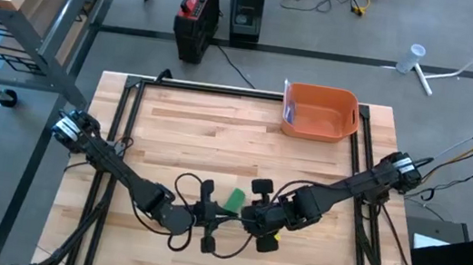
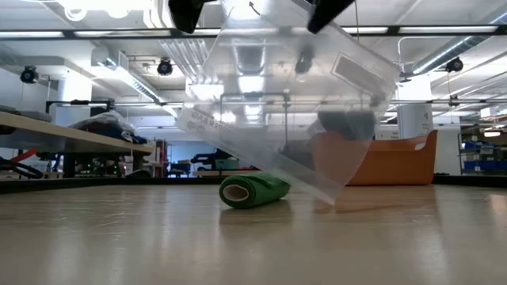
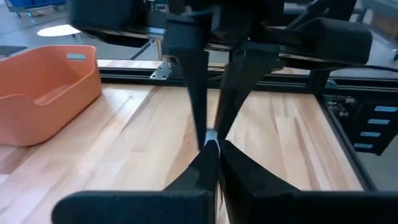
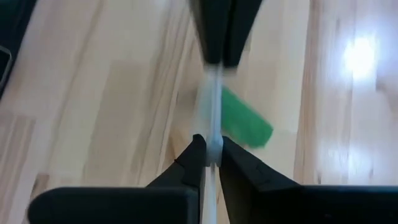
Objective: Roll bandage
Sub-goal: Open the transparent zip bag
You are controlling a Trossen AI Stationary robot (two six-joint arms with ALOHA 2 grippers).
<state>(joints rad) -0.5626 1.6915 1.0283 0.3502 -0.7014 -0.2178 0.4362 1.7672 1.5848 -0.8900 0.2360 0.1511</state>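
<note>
A green bandage roll [image 1: 233, 198] [image 2: 253, 191] [image 4: 245, 121] lies on its side on the wooden table, near the middle. Above it hangs a clear plastic bag [image 2: 293, 103], tilted, with its lower corner [image 2: 333, 198] down close to the table. My left gripper [image 1: 208, 211] [image 3: 211, 149] and my right gripper [image 1: 248, 215] [image 4: 211, 146] meet tip to tip over the roll. Both are shut on the bag's upper edge. Neither gripper touches the roll. My left gripper pinches the bag's thin upper edge [image 3: 210, 134] between its two fingertips, coming almost level from the table's left. The bag hangs below the fingers. My right gripper pinches the same clear edge [image 4: 212, 109] between its two fingertips, slanting down from the table's right, opposite the left fingers. The bag hangs tilted beneath it, above the green roll.
An orange bin [image 1: 319, 113] [image 2: 388, 162] [image 3: 43, 87] stands at the table's far edge, right of centre. Black frame rails [image 1: 130, 109] run along the table's sides and back. Bare wood lies between the bin and the grippers.
</note>
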